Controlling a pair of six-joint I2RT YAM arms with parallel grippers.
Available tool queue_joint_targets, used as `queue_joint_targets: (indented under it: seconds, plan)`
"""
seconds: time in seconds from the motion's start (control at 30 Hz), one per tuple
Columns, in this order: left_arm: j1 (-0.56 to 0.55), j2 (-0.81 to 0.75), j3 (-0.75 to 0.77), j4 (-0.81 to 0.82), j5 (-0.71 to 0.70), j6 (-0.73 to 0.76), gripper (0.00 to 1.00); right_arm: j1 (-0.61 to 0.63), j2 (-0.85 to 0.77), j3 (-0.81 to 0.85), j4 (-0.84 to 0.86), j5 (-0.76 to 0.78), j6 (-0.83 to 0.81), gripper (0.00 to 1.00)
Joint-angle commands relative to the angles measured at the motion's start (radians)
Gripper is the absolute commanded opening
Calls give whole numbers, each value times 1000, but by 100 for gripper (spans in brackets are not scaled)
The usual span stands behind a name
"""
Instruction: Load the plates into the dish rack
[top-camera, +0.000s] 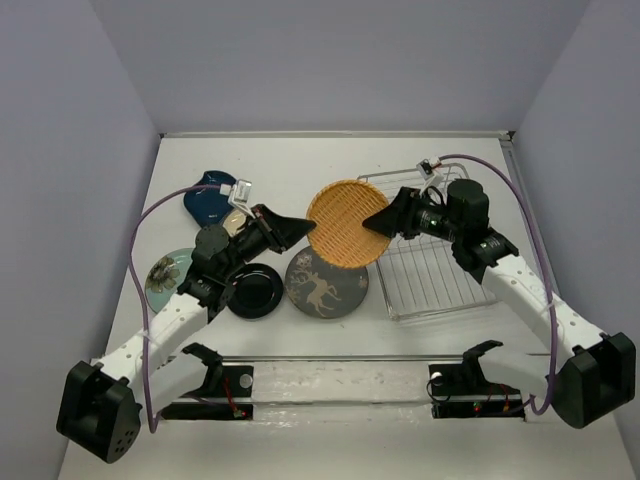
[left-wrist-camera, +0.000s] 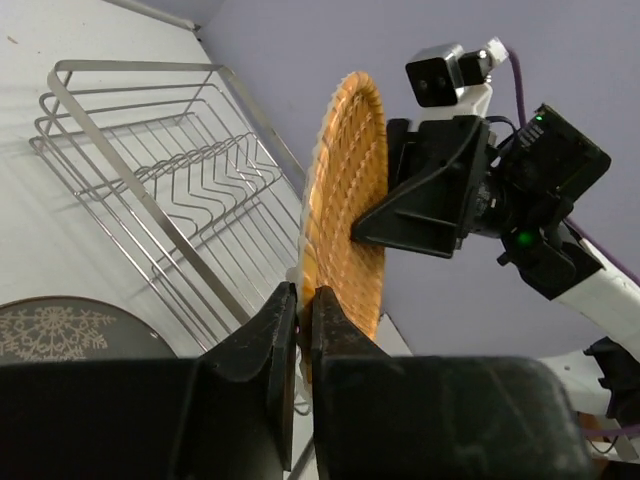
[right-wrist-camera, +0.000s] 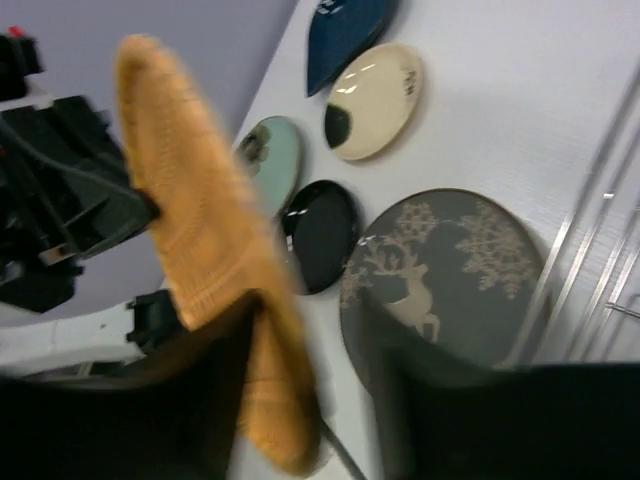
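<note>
Left fingers (left-wrist-camera: 288, 325) are closed on the rim of the orange woven-look plate (left-wrist-camera: 345, 225), which is held up off the worktop (top-camera: 270, 160). Right fingers (top-camera: 380, 222) straddle the opposite rim and are spread. The right wrist view shows a gap between the plate and one finger. The plate spans from one pair of fingers to the other.

The wire dish rack (top-camera: 430, 270) sits under and behind the right fingers. The grey deer plate (top-camera: 326, 283) lies flat, below the plate between the fingers. The black plate (top-camera: 255, 290), pale green plate (right-wrist-camera: 272, 155), cream plate (right-wrist-camera: 375, 100) and dark blue leaf plate (right-wrist-camera: 345, 30) lie behind the left fingers, around that arm.
</note>
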Motion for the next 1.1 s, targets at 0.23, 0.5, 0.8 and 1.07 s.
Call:
queue_joint_targets:
  seconds: [0.23, 0.5, 0.8, 1.07]
  plan:
    - [-9, -160, 50, -150, 21, 124, 99, 14, -104, 84, -45, 318, -63, 7]
    - [-11, -372, 178, -688, -139, 454, 99, -71, -170, 190, -192, 903, -284, 7]
    - [-14, -503, 83, -745, -56, 537, 99, -282, -27, 239, -1, 1055, -578, 7]
    - [-15, -579, 67, -725, -24, 542, 99, -418, 68, 223, 38, 801, -695, 7]
